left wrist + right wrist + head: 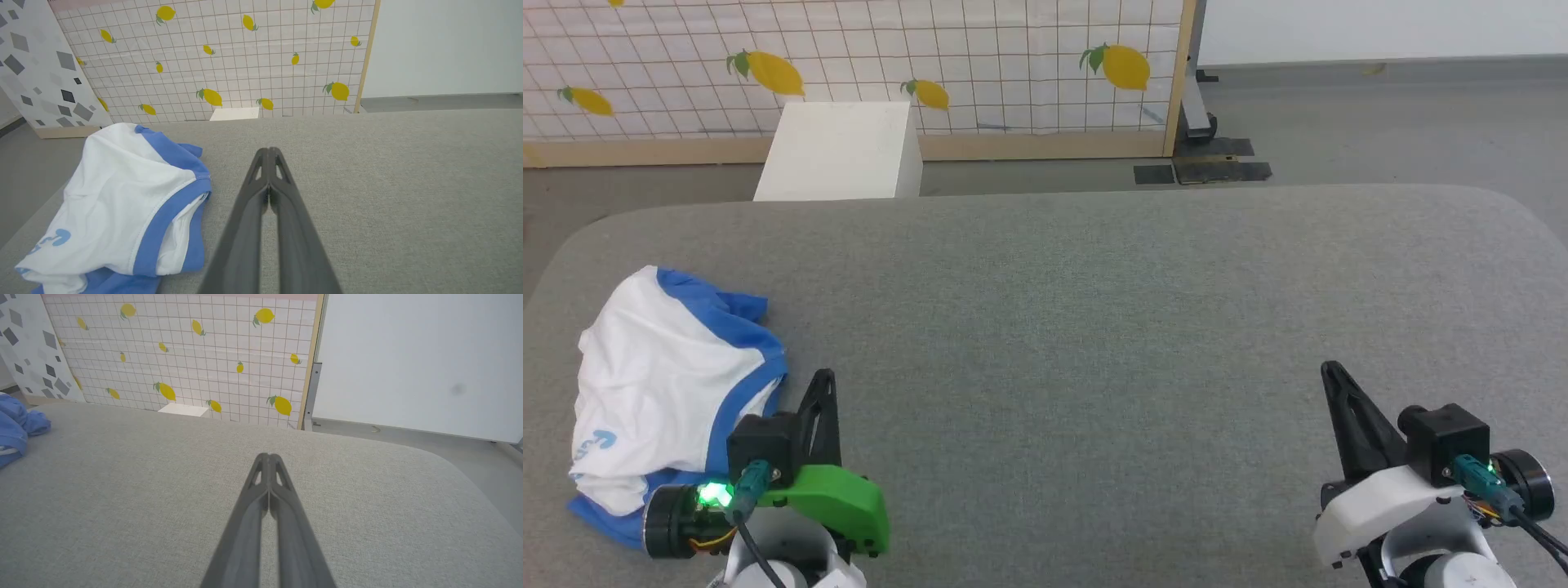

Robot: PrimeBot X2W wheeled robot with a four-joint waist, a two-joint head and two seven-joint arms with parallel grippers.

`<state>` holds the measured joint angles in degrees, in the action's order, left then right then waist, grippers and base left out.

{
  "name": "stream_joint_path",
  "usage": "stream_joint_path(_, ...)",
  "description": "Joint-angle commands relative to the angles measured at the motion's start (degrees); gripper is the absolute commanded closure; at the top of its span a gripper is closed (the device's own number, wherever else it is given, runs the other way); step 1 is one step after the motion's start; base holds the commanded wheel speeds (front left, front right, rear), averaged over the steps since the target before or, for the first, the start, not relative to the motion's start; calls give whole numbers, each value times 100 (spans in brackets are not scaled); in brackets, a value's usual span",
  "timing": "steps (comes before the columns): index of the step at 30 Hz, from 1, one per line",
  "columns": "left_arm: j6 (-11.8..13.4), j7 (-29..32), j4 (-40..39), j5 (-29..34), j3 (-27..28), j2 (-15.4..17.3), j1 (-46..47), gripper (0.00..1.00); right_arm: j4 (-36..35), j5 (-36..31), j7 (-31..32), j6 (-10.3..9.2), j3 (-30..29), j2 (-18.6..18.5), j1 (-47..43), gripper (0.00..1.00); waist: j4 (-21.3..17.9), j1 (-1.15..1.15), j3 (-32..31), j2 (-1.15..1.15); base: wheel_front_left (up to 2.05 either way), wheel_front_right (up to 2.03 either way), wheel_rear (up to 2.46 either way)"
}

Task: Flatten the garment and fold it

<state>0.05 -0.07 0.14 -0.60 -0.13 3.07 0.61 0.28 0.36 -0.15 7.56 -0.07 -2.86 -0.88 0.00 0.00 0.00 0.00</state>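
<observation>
Lying in a crumpled heap at the left end of the grey tabletop (pixel 1054 310), the T-shirt (pixel 662 367) has its white body uppermost. A band of royal-blue trim curves across it, and more blue cloth pokes out at the far side and under the near edge. Part of a light-blue logo shows on the near left of the heap.

Just beside the shirt's right edge is the left tool (pixel 823 382), its two dark fingers pressed tight together and gripping nothing. In the left wrist view the fingers point out over bare grey fabric, with the shirt off to their left and no contact between them.

Well apart from the shirt, at the right end of the tabletop, is the right tool (pixel 1333 372), likewise closed to a narrow point and empty.

Beyond the tabletop's far edge a white box (pixel 841 151) stands on the floor before a gridded panel (pixel 980 49) printed with lemons.
</observation>
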Motion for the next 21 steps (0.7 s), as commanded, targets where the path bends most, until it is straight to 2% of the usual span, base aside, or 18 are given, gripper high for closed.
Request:
stream_joint_path(1,-5,7,-14,60,13,-19,-61,100,-28,-36,15,-8,7,-1,88,100,0,0,0,0,0,0,0)
stream_joint_path(21,-5,7,-14,60,13,-19,-61,100,-28,-36,15,-8,7,-1,88,100,0,0,0,0,0,0,0)
